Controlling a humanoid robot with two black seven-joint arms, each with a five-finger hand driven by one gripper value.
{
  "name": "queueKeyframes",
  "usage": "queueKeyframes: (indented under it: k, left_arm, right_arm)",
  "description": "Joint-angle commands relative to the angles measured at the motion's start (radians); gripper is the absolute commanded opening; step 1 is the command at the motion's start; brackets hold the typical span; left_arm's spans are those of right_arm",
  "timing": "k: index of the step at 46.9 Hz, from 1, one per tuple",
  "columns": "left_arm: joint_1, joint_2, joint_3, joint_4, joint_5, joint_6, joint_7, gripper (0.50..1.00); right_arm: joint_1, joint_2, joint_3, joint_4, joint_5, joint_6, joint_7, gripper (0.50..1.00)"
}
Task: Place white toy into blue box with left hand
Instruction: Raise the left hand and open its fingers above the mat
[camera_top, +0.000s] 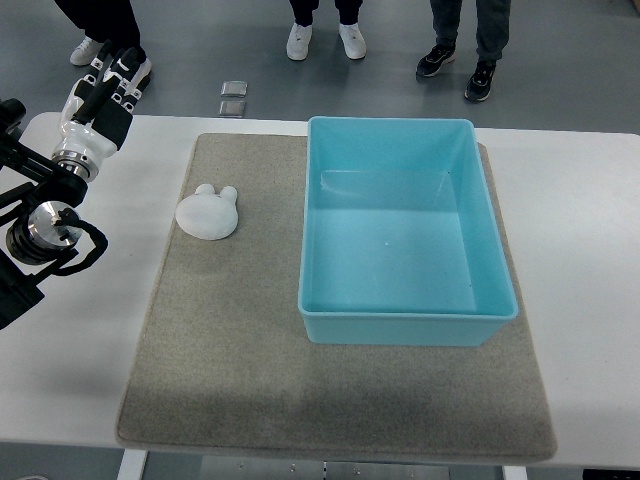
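Left hand: black-and-white fingered robot left hand (100, 105) hovering over the table's far left corner, fingers extended and relaxed, grasping nothing (arm entering from the left edge).
Toy: small white rounded plush toy with two ears (209, 213) lying on the mat, well apart from the hand, near the box's left wall.
Box: light blue rectangular plastic box (322, 190) sitting on the mat's right half.
Mat: grey felt mat (220, 350) covering the white table (590, 260).
Background: people's shoes (298, 41) standing beyond the far edge.
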Motion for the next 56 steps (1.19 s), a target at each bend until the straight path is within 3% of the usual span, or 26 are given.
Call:
queueKeyframes:
  k: [1, 38, 56]
  left_arm:
    - [0.000, 0.000, -0.001, 0.001, 0.000, -0.029, 0.000, 0.996]
    - [-0.005, -0.002, 0.007, 0.041, 0.011, -0.058, 0.000, 0.996]
    - [-0.009, -0.002, 0.005, 0.055, 0.034, -0.170, 0.000, 0.996]
  right_arm:
    - [0.000, 0.000, 0.000, 0.000, 0.000, 0.000, 0.000, 0.936]
    - [0.000, 0.000, 0.000, 0.000, 0.000, 0.000, 0.000, 0.936]
    - [0.000, 0.000, 0.000, 0.000, 0.000, 0.000, 0.000, 0.936]
